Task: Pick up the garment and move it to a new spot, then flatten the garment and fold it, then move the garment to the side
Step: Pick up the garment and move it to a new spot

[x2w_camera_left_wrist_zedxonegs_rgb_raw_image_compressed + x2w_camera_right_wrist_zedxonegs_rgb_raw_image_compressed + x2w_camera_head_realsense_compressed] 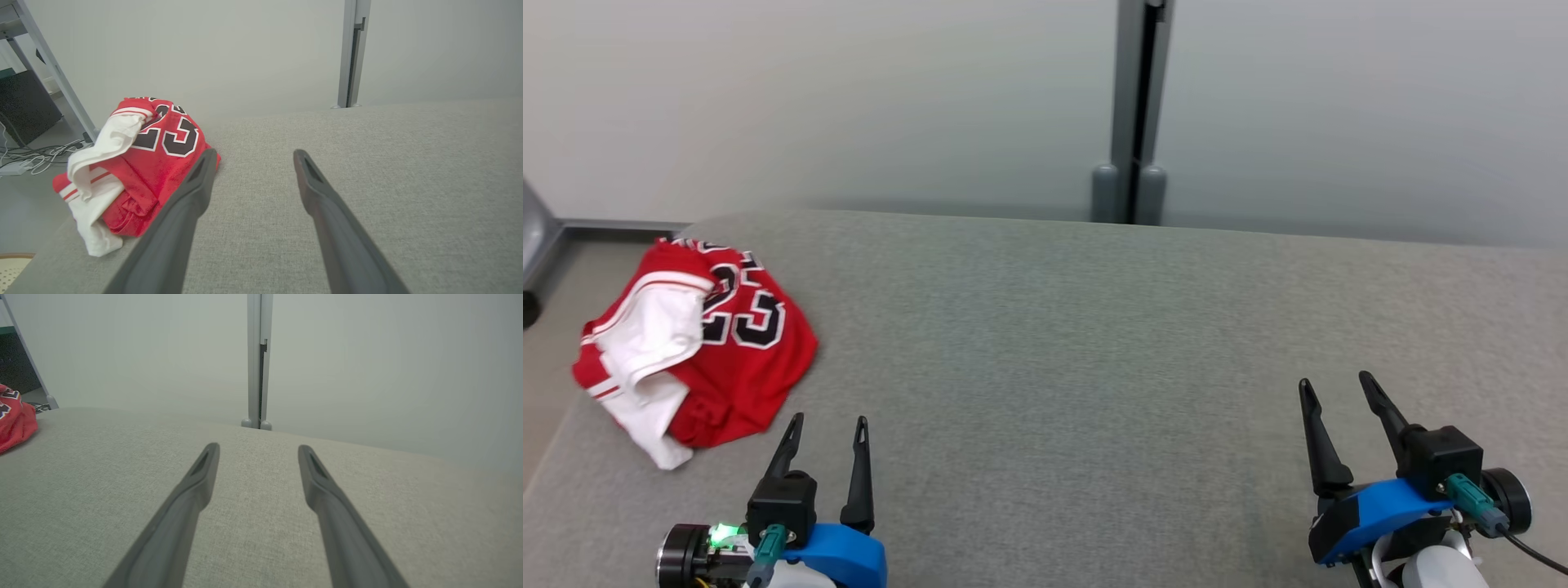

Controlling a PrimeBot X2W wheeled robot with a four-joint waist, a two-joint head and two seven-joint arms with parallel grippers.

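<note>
I see the crumpled red number 23 jersey (698, 347) lying untouched near the left gripper (827, 425), both it and the right gripper (1335, 382) spread apart, grasping nothing.

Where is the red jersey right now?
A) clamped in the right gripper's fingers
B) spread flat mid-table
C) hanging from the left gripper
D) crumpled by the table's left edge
D: the red jersey lies bunched at the left edge of the table, just beyond the open left gripper, which has nothing between its fingers.
</note>
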